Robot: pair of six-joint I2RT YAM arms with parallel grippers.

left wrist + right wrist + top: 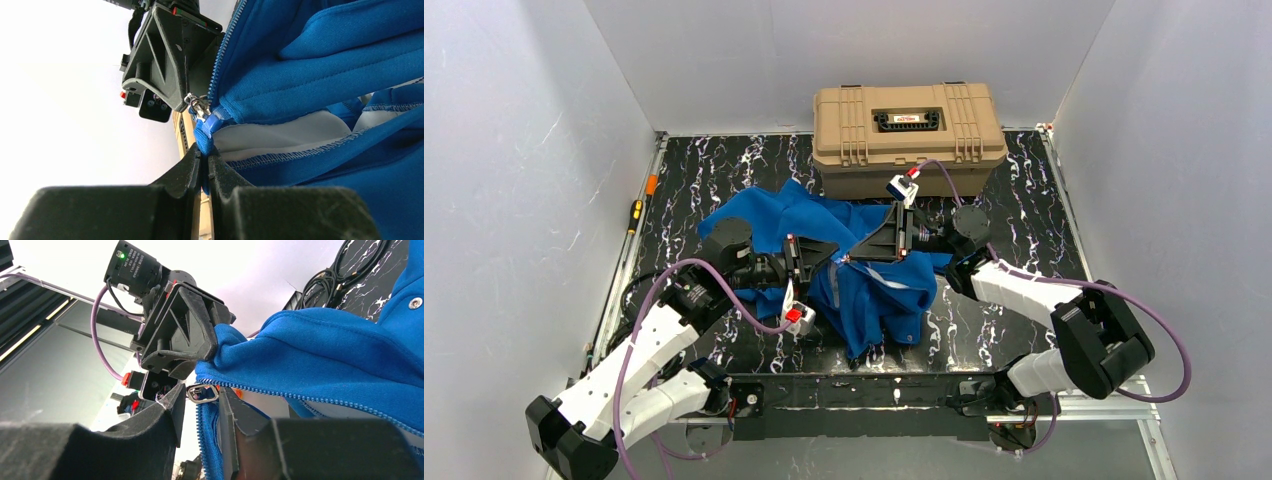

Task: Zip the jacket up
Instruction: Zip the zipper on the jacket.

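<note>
- Your left claw (205, 159) was pressed together on the blue fabric tab at the bottom end of the zipper, with nothing but cloth between its fingers.
- Your right claw (200, 407) had its fingers a little apart, and the metal zipper pull (202, 393) lay across the gap from one finger to the other. From these views you could not tell whether it was truly clamped.
- In the top view the two claws stood tip to tip, the left one reaching in from the left and the right one from the right, both at the zipper's lower end.
- From the pull, the zipper teeth (222, 55) ran up the jacket's front edge, and the pale lining (285, 135) showed just under the blue hem.
- The jacket (879, 290) was bunched in the middle of the dark marbled counter (1024, 210), between your two arms, and part of it was lifted off the surface where the claws held it.
- The tan case (909, 125) sat closed at the far edge of the counter, and the jacket's far folds lay just beside its front wall.
</note>
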